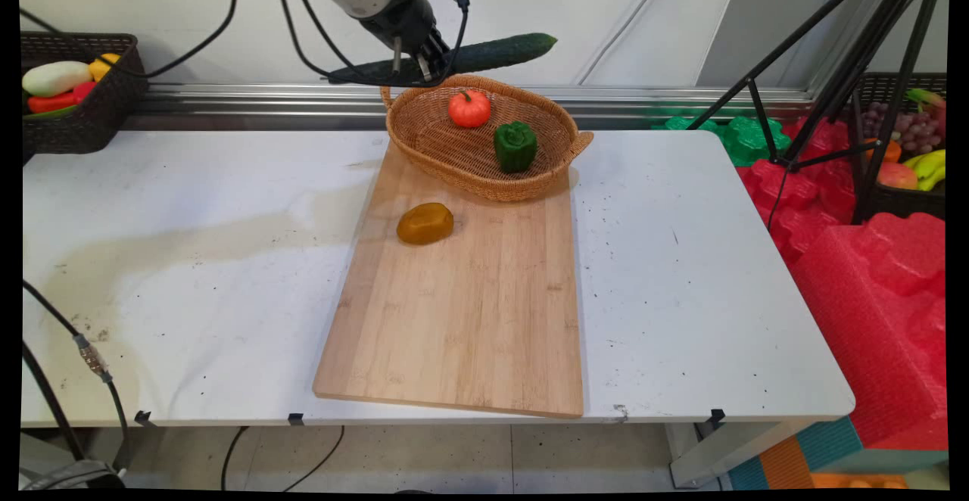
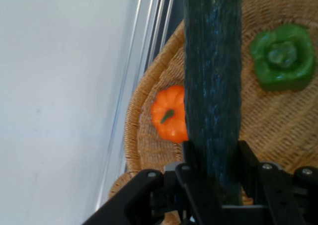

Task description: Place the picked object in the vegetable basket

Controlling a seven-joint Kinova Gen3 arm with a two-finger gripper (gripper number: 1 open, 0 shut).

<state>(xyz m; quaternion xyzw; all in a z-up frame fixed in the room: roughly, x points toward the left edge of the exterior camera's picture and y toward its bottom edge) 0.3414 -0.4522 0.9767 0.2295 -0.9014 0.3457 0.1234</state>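
One cucumber (image 1: 484, 54) is clamped in the jaws of the gripper (image 1: 412, 58), held up in the air above the far rim of the basket (image 1: 454, 149). It lies roughly level, its long free end reaching to the right past the gripper against the wall. In the hand view the cucumber (image 2: 212, 81) runs straight up from between the two fingers (image 2: 248, 160), which press on either side of it, and the gripper (image 2: 213, 185) is closed on it.

Below it the one wicker basket (image 2: 149, 145) holds two things: one small orange pumpkin (image 1: 469, 108) toward the far side and one green pepper (image 1: 515, 146) to its right and nearer. The two are near each other but apart. In the hand view the pumpkin (image 2: 169, 120) shows just left of the cucumber and the pepper (image 2: 282, 57) to its right.

The basket sits on the far end of one wooden board (image 1: 469, 312), which lies on the white bench (image 1: 189, 274). One brown potato (image 1: 425, 223) rests on the board, just in front of the basket and clear of it.

At the far left, one dark crate (image 1: 83, 115) holds several toy vegetables. To the right of the bench stand red foam blocks (image 1: 870, 281), a black tripod (image 1: 848, 62) and another crate of fruit (image 1: 908, 153).
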